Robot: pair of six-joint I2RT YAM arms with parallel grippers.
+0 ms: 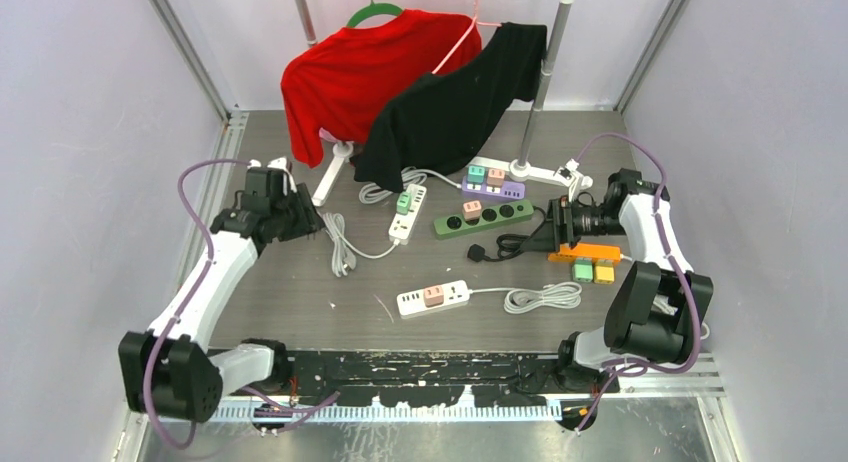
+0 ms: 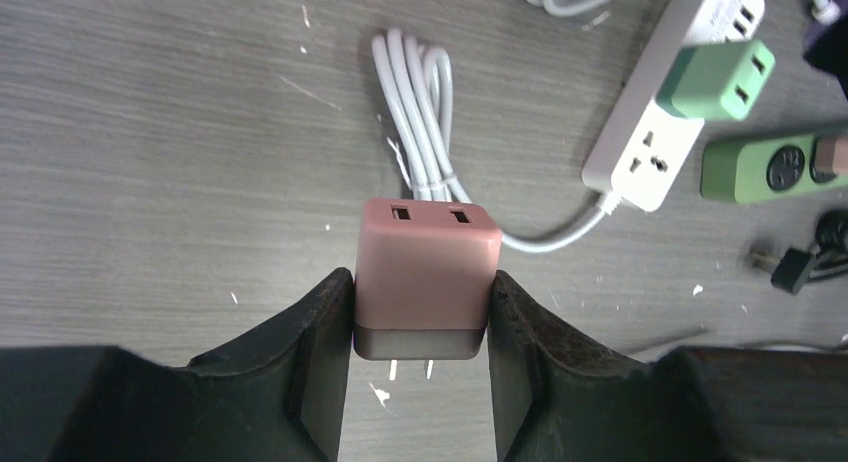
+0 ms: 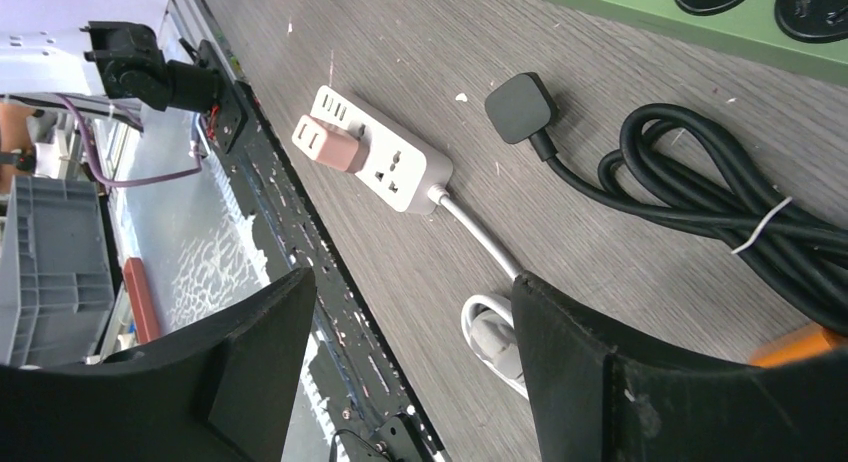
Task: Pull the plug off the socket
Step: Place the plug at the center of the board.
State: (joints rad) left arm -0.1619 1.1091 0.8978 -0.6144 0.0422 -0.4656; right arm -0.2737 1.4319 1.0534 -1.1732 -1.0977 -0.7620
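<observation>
A pink plug (image 2: 428, 272) with a grey base sits clamped between the fingers of my left gripper (image 2: 420, 284). Its two metal prongs are bare and hang above the table, free of any socket. In the top view that gripper (image 1: 312, 222) is at the left of the table, left of a white socket strip (image 1: 405, 214) that carries a green plug (image 2: 715, 79). My right gripper (image 3: 412, 282) stands open with nothing between its fingers. It hovers at the right (image 1: 550, 232) over a coiled black cable (image 3: 720, 192).
A second white strip (image 1: 432, 297) with a pink plug (image 3: 328, 144) lies near the front edge. A green strip (image 1: 483, 218), a purple strip (image 1: 493, 187) and an orange strip (image 1: 590, 252) lie mid-right. Red and black shirts (image 1: 430, 92) hang at the back.
</observation>
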